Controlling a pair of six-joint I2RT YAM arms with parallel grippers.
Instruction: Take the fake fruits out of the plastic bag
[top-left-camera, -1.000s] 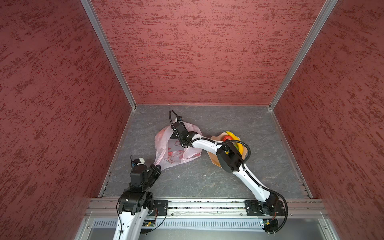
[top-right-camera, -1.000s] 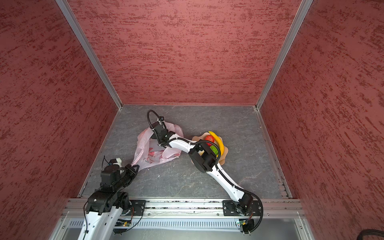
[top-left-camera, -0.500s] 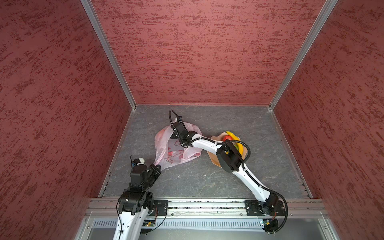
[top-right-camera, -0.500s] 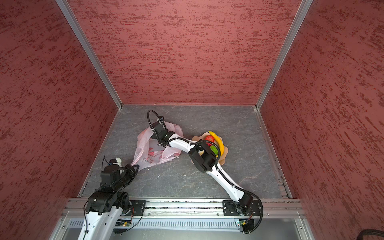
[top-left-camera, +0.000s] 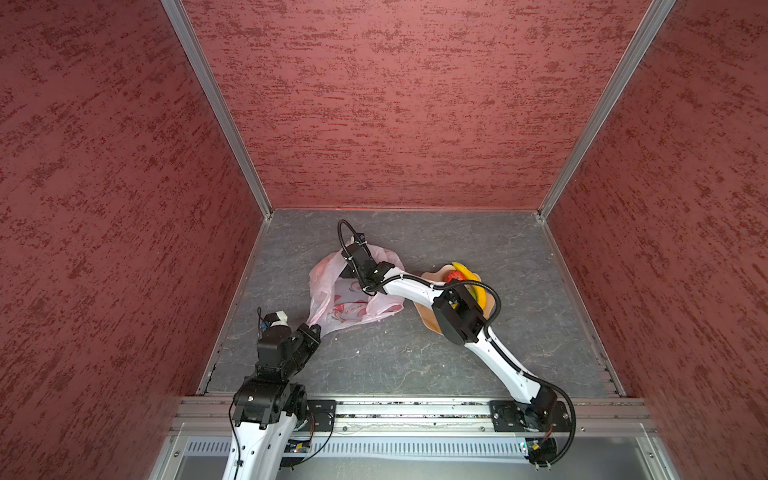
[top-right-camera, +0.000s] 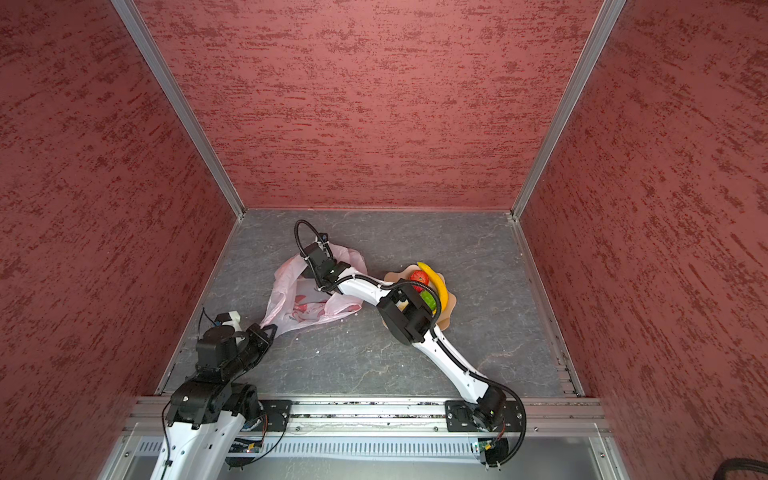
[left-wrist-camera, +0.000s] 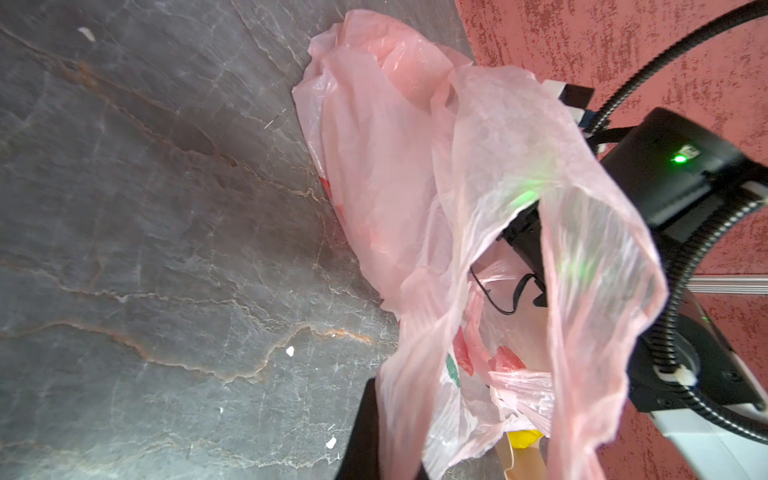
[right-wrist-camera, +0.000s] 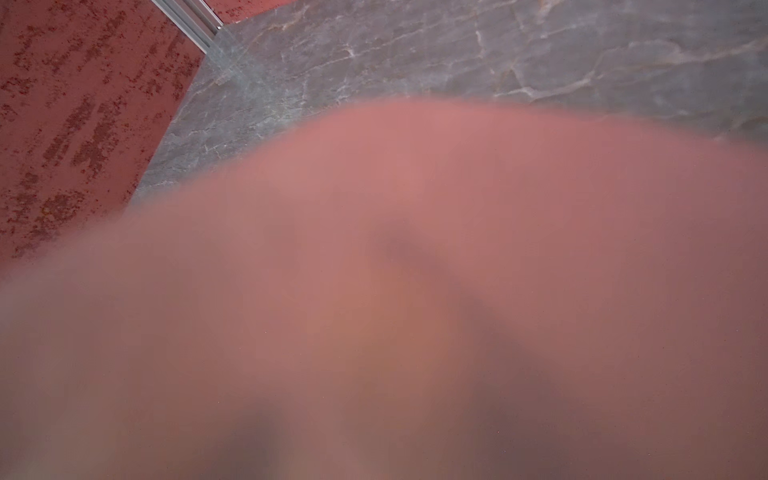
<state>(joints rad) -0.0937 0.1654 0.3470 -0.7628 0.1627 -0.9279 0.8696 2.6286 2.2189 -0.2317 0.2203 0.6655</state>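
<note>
The pale-pink plastic bag (top-left-camera: 353, 299) (top-right-camera: 307, 301) lies crumpled on the grey floor, left of centre. My left gripper (top-left-camera: 312, 331) (top-right-camera: 268, 328) is shut on a stretched strand of the bag at its near corner; in the left wrist view the strand runs past a black finger (left-wrist-camera: 365, 432). My right arm's wrist (top-left-camera: 360, 261) reaches into the bag's mouth, and pink plastic (right-wrist-camera: 415, 270) blurs over its camera, hiding the jaws. A yellow banana (top-left-camera: 471, 277) (top-right-camera: 436, 282), a red fruit (top-left-camera: 455, 275) (top-right-camera: 418, 277) and a green fruit (top-right-camera: 428, 299) lie on the tan plate. Any fruits inside the bag are hidden.
The tan wavy-edged plate (top-left-camera: 427, 316) (top-right-camera: 451, 309) sits right of the bag, partly under my right arm's elbow. Red textured walls close in the floor on three sides. A metal rail (top-left-camera: 407, 409) runs along the near edge.
</note>
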